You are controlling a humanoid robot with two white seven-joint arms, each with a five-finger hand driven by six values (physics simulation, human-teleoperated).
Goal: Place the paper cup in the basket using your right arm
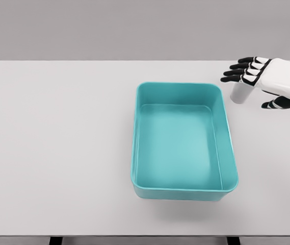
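A white paper cup (pixel 241 93) stands upright on the table just right of the teal basket's (pixel 184 190) far right corner. My right hand (pixel 254 84) comes in from the right edge and hovers over the cup. Its black-tipped fingers (pixel 235 72) are spread above the cup's top, and the thumb (pixel 277 103) sticks out below to the cup's right. The upper part of the cup is hidden behind the fingers. I see no closed grasp on it. The basket is a rectangular tub with nothing in it, at centre right of the table.
The white table (pixel 58 143) spreads wide to the left of the basket. Its front edge runs along the bottom of the view, its far edge just behind the hand.
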